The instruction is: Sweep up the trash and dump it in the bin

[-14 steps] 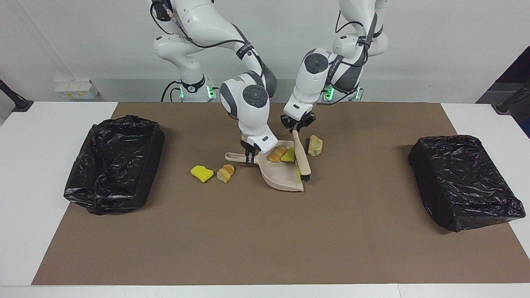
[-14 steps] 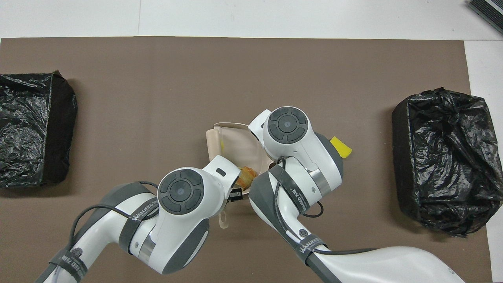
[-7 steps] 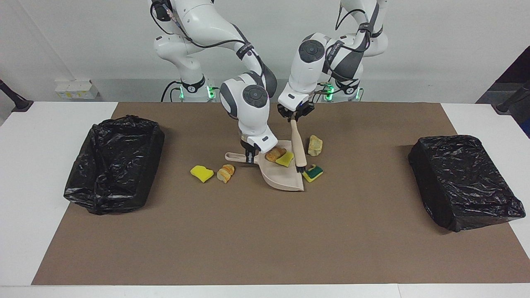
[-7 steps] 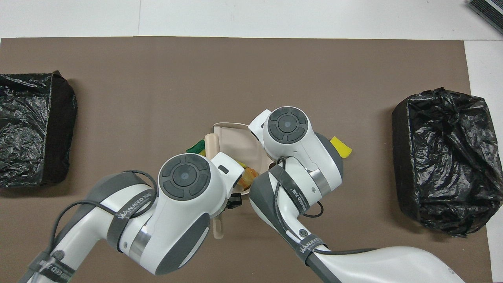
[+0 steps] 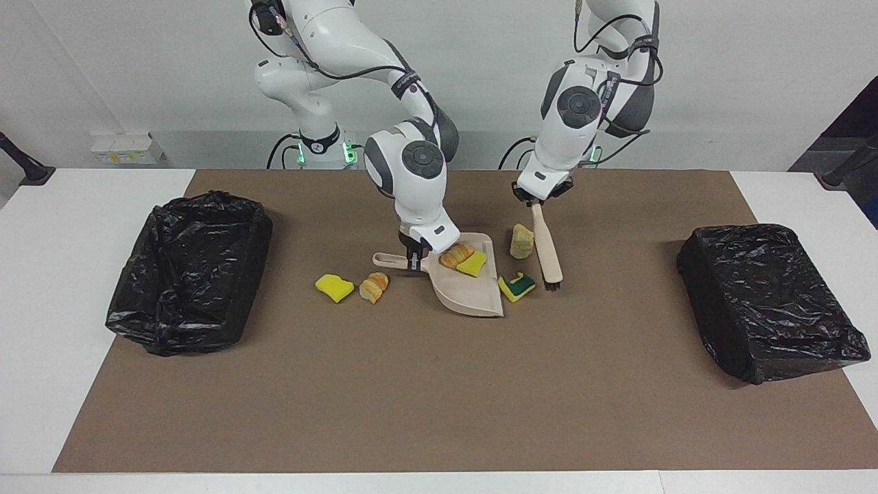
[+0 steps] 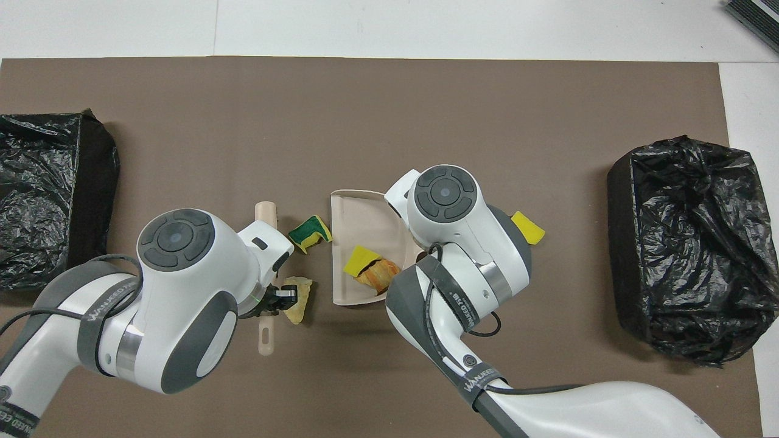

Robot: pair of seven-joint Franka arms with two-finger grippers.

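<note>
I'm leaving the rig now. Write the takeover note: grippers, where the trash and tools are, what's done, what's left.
Left gripper: shut on the brush, bristles down beside the green-yellow sponge.
Right gripper: shut on the dustpan handle; pan flat on the mat.
Done: a bread piece and a yellow wedge lie in the pan.
Left: green-yellow sponge at the pan's mouth, tan chunk by the brush, plus a yellow wedge and bread piece near the pan's handle. Then dump into the black bin at the right arm's side.
</note>
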